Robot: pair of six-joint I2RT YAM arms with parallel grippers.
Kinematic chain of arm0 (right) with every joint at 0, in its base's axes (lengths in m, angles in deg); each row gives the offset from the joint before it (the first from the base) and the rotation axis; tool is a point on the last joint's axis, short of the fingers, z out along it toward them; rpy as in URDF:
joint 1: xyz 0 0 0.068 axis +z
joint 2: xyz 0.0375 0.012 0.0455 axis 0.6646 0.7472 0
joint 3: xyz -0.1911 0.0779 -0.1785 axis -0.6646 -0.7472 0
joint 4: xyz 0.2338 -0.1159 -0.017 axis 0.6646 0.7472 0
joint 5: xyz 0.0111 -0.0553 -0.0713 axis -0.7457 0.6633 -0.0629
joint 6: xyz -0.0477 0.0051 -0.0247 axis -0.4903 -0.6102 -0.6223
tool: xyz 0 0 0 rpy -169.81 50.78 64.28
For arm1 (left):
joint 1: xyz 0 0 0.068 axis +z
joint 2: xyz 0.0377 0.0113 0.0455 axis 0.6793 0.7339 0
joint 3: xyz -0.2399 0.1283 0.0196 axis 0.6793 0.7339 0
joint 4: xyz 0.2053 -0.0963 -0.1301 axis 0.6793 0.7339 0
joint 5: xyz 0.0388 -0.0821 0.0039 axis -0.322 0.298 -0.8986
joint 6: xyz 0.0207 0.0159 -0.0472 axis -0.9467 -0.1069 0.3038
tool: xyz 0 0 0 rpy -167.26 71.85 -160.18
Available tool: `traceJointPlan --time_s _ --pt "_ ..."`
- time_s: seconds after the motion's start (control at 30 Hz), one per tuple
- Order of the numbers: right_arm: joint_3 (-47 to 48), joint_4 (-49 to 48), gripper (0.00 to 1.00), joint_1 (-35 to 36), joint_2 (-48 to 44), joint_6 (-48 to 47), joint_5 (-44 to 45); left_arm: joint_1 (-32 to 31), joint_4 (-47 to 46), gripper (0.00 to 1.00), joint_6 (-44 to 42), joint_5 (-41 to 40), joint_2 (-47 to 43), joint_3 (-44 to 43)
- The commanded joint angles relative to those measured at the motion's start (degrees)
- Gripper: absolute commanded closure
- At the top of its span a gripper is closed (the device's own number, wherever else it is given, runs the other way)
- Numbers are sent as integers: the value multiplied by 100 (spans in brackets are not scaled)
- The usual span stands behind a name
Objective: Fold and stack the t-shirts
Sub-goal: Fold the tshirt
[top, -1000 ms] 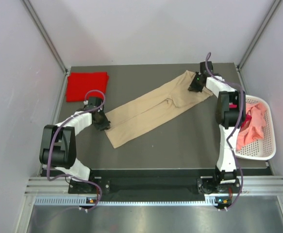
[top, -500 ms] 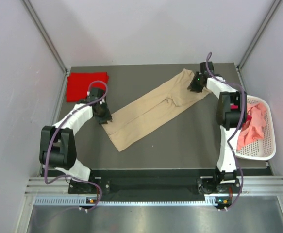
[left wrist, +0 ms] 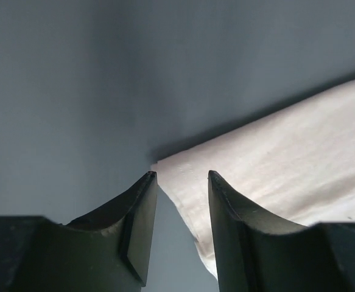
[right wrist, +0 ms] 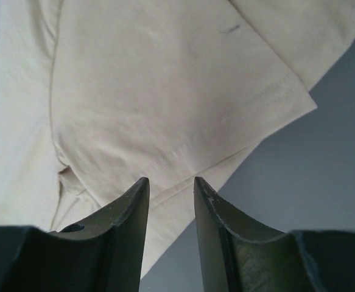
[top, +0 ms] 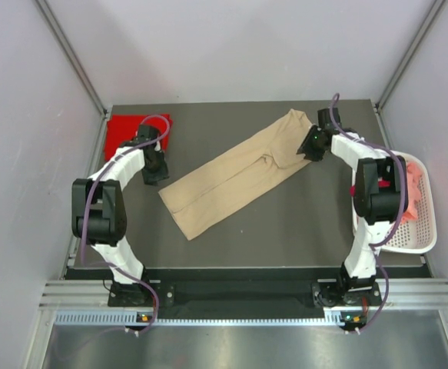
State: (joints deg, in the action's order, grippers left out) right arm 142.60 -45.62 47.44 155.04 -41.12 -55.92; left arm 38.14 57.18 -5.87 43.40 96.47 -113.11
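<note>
A tan t-shirt (top: 239, 173), folded into a long strip, lies diagonally across the dark table. A folded red t-shirt (top: 127, 132) sits at the far left corner. My left gripper (top: 157, 175) hovers just off the strip's left end, open. In the left wrist view the tan t-shirt's corner (left wrist: 268, 158) lies below the gap of the gripper (left wrist: 180, 176). My right gripper (top: 313, 147) is open at the strip's far right end. In the right wrist view it (right wrist: 170, 180) stands over the tan t-shirt's hemmed sleeve edge (right wrist: 165, 91) and holds nothing.
A white slotted basket (top: 408, 247) hangs off the table's right edge with a pink t-shirt (top: 416, 184) in it. Bare dark table (top: 300, 223) lies in front of the tan strip. Grey walls close in the back and both sides.
Both grippers have opened and let go of the tan t-shirt. The left gripper has drawn back toward the red t-shirt, and the strip's left end now lies flat.
</note>
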Motion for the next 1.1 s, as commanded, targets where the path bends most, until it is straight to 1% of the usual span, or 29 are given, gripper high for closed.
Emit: traceJointPlan --time_s 0.0,0.1,0.13,0.2,0.3,0.4,0.43,0.47,0.6,0.67,0.83,0.93,1.03,1.07 --pt "44 -274 64 -16 -203 69 325 139 55 55 -220 -38 149 -57" --pt "202 -327 67 -138 -45 77 458 253 -51 54 -229 85 280 39" --pt "264 -353 67 -234 -1 77 623 271 -42 54 -238 120 368 40" --pt "395 -493 71 -349 157 103 616 289 1 55 -290 86 474 -4" --pt "667 -442 73 -534 481 130 546 324 46 55 -361 32 641 -57" --pt "949 -319 73 -534 684 78 651 341 -7 56 -387 68 685 -66" --pt "1011 -266 73 -743 746 69 721 341 10 56 -396 68 711 -83" --pt "1046 -257 73 -780 851 60 739 341 37 57 -396 76 720 -92" --pt "1239 -274 73 -1017 1054 68 801 341 133 61 -414 -247 755 -75" --pt "1275 -318 73 -1123 1150 77 871 341 133 62 -405 -354 773 -40" --pt "1381 -582 75 -1220 1326 77 1020 341 151 64 -352 -468 843 -48" --pt "1398 -784 76 -1237 1405 69 959 341 160 64 -352 -600 843 -40" --pt "1284 -1047 75 -1264 1362 69 854 341 195 64 -343 -653 834 -66" --pt "1249 -1100 73 -1264 1361 42 853 341 195 65 -335 -644 826 -57"
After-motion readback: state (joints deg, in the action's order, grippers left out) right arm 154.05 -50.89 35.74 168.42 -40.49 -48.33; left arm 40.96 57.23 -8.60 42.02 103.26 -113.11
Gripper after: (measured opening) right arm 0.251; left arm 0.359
